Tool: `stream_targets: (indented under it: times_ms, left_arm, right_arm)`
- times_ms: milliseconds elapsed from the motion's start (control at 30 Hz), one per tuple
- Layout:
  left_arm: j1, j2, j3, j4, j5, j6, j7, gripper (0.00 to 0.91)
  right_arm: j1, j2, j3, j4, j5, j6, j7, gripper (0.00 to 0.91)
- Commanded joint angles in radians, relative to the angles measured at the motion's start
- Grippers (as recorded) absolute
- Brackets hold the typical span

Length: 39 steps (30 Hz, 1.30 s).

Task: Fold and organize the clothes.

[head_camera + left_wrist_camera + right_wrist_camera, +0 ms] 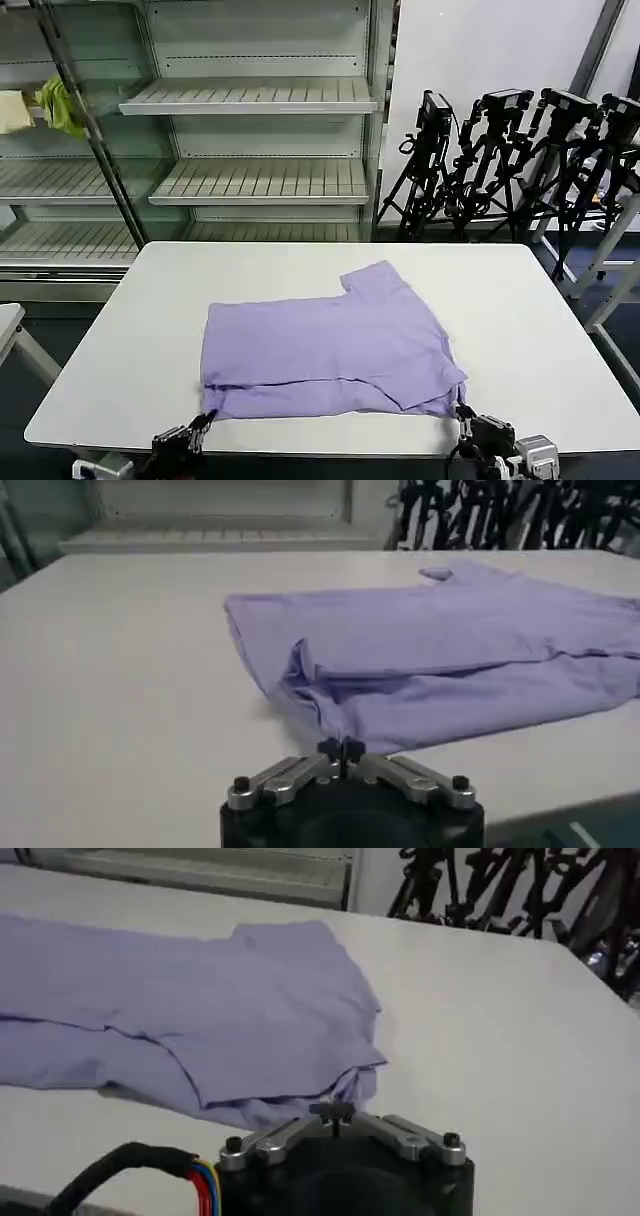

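The lavender T-shirt (330,345) lies partly folded on the white counter (120,340), toward its near edge, one layer doubled over along the near side and a short sleeve (378,280) pointing to the far side; its plain side faces up. The left hand (203,422) sits at the near left corner of the shirt, its fingertips (340,748) pressed together on the hem there; the right hand (463,411) sits at the near right corner, its fingertips (335,1111) likewise pinched shut on the fabric's edge. Beyond the counter stand metal shelves (250,95); a yellow-green cloth (58,105) rests on a far left shelf; a row of black tripods (520,160) stands at the far right against a white wall.
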<state>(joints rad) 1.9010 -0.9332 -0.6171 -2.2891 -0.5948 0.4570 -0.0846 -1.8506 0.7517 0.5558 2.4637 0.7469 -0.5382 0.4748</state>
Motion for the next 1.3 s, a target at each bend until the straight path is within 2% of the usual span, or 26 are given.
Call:
stream_targets:
  times_ms: [33, 567, 1067, 1100, 1133, 1167, 1300]
  left_arm:
    - [0.149, -0.001, -0.050, -0.063, 0.010, 0.042, -0.001, 0.010]
    - [0.146, 0.010, -0.081, -0.027, 0.006, 0.034, -0.002, 0.010]
    - [0.149, -0.011, -0.068, -0.032, 0.031, 0.021, -0.003, 0.010]
    - [0.149, -0.012, -0.069, -0.033, 0.030, 0.022, -0.003, 0.171]
    - [0.149, -0.013, -0.069, -0.033, 0.031, 0.021, -0.004, 0.514]
    - [0.149, -0.016, -0.068, -0.035, 0.031, 0.021, -0.005, 0.907]
    - [0.150, -0.025, -0.059, -0.041, 0.044, 0.019, -0.010, 0.907]
  right_arm:
    - [-0.119, -0.027, 0.021, 0.047, 0.015, -0.004, 0.055, 0.000]
    - [-0.181, -0.035, 0.071, 0.049, 0.011, -0.003, 0.094, 0.000]
    - [-0.173, -0.033, 0.077, 0.036, -0.002, 0.000, 0.099, 0.000]
    - [-0.171, -0.032, 0.074, 0.035, -0.009, -0.001, 0.101, 0.282]
    - [-0.169, -0.032, 0.069, 0.034, -0.012, -0.004, 0.104, 0.605]
    - [-0.166, -0.031, 0.067, 0.034, -0.012, -0.008, 0.106, 0.907]
    - [-0.157, -0.029, 0.061, 0.032, -0.017, -0.010, 0.102, 0.907]
